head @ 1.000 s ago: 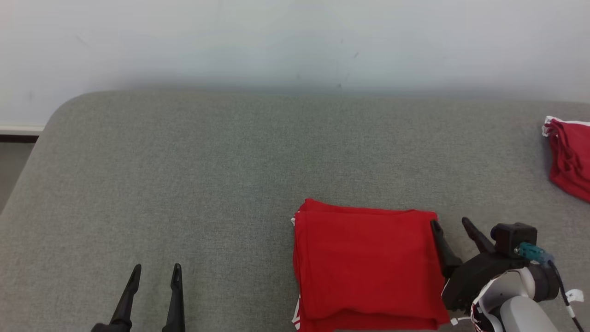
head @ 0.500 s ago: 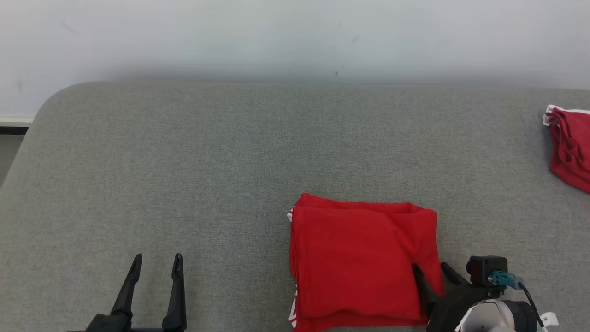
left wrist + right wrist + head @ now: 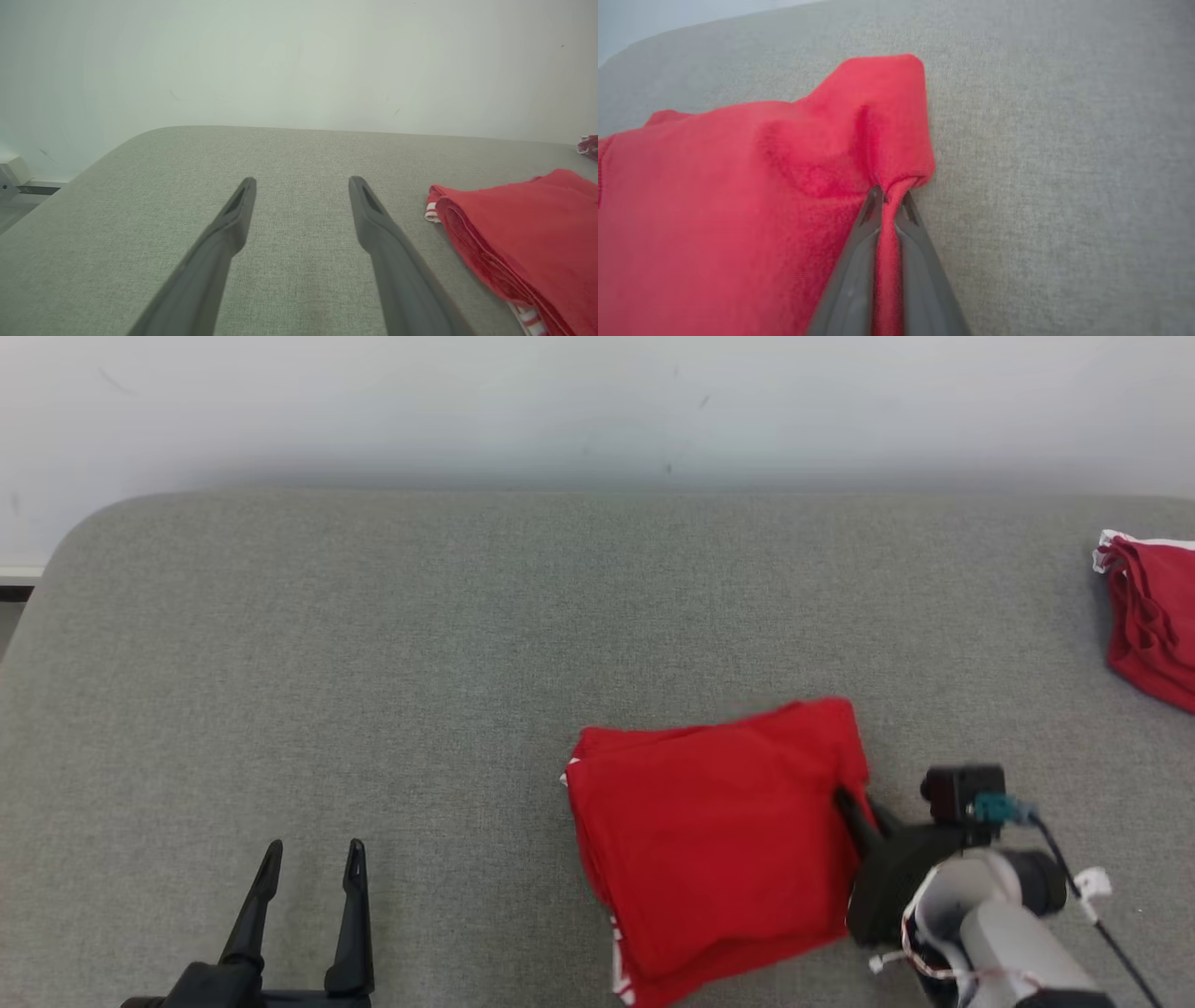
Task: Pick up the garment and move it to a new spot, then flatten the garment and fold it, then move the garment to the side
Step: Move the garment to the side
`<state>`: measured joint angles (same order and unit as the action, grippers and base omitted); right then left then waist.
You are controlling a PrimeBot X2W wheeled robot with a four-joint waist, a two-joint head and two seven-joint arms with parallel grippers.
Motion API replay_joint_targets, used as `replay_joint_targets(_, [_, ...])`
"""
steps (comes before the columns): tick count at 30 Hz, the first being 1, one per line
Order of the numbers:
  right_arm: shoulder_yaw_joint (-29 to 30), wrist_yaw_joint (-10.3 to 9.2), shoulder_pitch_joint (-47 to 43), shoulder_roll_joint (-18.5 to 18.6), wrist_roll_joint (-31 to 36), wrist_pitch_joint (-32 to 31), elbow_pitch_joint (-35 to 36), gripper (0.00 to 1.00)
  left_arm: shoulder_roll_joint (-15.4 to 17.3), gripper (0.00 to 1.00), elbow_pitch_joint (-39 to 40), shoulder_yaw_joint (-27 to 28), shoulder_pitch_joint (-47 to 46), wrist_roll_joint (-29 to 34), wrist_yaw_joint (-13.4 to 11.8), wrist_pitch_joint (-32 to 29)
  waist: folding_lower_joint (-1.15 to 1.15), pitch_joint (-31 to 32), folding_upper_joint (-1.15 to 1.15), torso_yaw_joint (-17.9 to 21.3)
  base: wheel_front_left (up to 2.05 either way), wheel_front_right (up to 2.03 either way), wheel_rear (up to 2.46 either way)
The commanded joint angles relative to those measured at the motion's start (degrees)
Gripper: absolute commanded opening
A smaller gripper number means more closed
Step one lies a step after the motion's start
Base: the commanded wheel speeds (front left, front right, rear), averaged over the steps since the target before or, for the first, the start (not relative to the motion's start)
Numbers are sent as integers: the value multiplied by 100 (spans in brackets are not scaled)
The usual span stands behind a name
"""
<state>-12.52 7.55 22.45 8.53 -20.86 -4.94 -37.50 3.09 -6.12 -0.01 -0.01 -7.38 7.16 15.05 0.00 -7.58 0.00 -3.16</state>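
The garment [image 3: 709,840] is a folded red cloth with white striped trim, lying on the grey table [image 3: 420,644] right of centre. My right gripper [image 3: 845,798] is shut on its right edge, and that side is bunched. In the right wrist view the garment [image 3: 738,210] has a ridge of red cloth pinched between the two fingers [image 3: 852,280] of the right gripper [image 3: 887,196]. My left gripper [image 3: 313,859] stands open at the lower left, well apart from the cloth. In the left wrist view the left gripper [image 3: 302,184] holds nothing, with the garment [image 3: 528,238] off to its right.
A second red cloth with white trim [image 3: 1148,621] lies at the table's right edge. A pale wall [image 3: 597,411] runs behind the table. The table's rounded far-left corner [image 3: 84,532] drops off toward the floor.
My right gripper slid in at the garment's right edge and shut on it, so the cloth turned and skewed. The camera also shifted slightly. The left gripper stayed open.
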Motion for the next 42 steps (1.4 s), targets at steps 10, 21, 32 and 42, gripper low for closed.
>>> replay_joint_targets(10, [-187, -16, 1392, 654, -262, 103, -254, 0, -17, 100, 230, -46, -328, 37, 31, 15, 0, -596, 0, 261, 0, 0, 0])
replay_joint_targets(21, [-152, -16, 2846, 1601, -544, 342, -546, 0, 105, 100, 561, -50, -848, 187, 30, 16, 0, -1719, 0, 943, 0, 0, 0])
replay_joint_targets(32, [-190, -16, 3933, 2390, -753, 492, -1041, 0, 439, 100, 1124, -144, -1089, 398, 25, -2, 0, -2413, 0, 1495, 0, 0, 0])
replay_joint_targets(42, [-315, -17, 4749, 2940, -651, 456, -1742, 0, 610, 100, 1732, -135, -972, 479, -58, -207, 0, -2698, 0, 1648, 0, 0, 0])
